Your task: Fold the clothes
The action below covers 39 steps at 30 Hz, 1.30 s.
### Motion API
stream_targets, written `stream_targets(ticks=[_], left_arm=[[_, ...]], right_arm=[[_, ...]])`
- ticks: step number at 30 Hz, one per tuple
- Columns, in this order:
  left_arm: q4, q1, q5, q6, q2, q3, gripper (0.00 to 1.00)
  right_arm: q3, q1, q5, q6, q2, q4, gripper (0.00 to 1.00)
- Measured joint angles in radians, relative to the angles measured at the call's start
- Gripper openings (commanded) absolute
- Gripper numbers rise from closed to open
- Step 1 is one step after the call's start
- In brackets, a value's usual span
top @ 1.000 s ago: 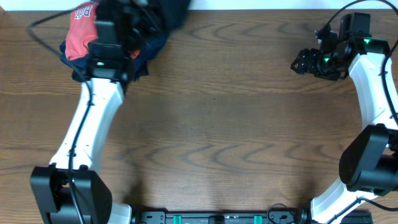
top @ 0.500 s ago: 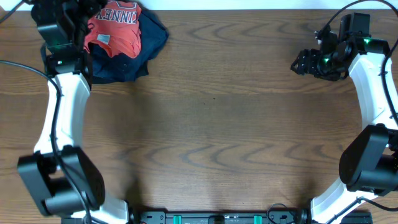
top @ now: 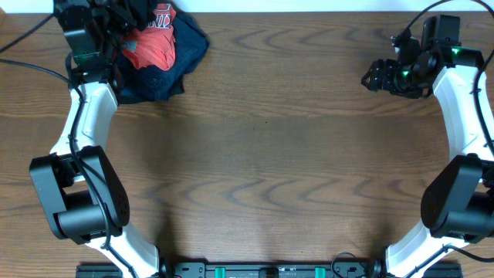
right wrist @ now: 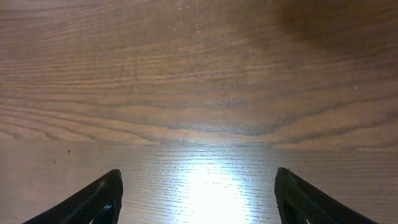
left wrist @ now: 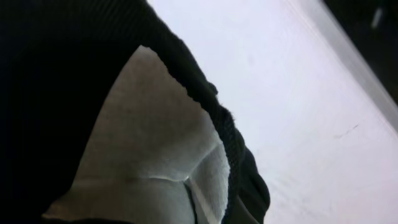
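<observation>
- Overhead, we see the left arm stretched along the left edge of the wooden table (top: pixel 262 154). Its white links rise from the base near the front edge to the far-left corner.
- At that corner, the left gripper (top: pixel 104 23) is sunk in dark cloth, its wrist housing showing a green light just below.
- We cannot tell whether its fingers are apart or closed, because fabric covers them from above and the left wrist camera shows none of them.
- Bunched around that gripper at the table's far-left corner is the black shirt (top: pixel 139 11), touching the red shirt (top: pixel 150 50).
- That red shirt lies crumpled on a navy garment (top: pixel 174 73), which spreads toward the table's middle.
- From the left wrist, we see black shirt fabric (left wrist: pixel 50 74) filling the left side, a ribbed hem (left wrist: pixel 221 124) curving around a pale inner patch, and a white surface (left wrist: pixel 298 106) behind.
- Across the table, the right arm bends up the right edge, elbow low and wrist turned inward.
- Its right gripper (top: pixel 376 77) hangs over bare wood, well apart from the clothes.
- From the right wrist, the right gripper (right wrist: pixel 198 186) is spread wide, holding nothing.
</observation>
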State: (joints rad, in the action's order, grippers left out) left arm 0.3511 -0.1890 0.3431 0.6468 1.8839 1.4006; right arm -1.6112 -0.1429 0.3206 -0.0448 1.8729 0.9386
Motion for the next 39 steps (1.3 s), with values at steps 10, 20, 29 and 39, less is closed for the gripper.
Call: stream_targets(ticks=[10, 20, 29, 39], left_arm=[[-0.412, 0.0, 0.078, -0.018, 0.0, 0.009, 0.63], [-0.639, -0.002, 0.063, -0.174, -0.055, 0.009, 0.69], [-0.917, -0.017, -0.067, -0.351, -0.306, 0.011, 0.77], [-0.687, -0.008, -0.149, -0.473, -0.33, 0.012, 0.77]], right_arm=[[0.0, 0.0, -0.002, 0.0, 0.0, -0.007, 0.76], [0.0, 0.0, -0.003, 0.0, 0.0, -0.015, 0.77], [0.0, 0.0, -0.003, 0.0, 0.0, -0.016, 0.77], [0.0, 0.0, -0.003, 0.0, 0.0, -0.017, 0.77]])
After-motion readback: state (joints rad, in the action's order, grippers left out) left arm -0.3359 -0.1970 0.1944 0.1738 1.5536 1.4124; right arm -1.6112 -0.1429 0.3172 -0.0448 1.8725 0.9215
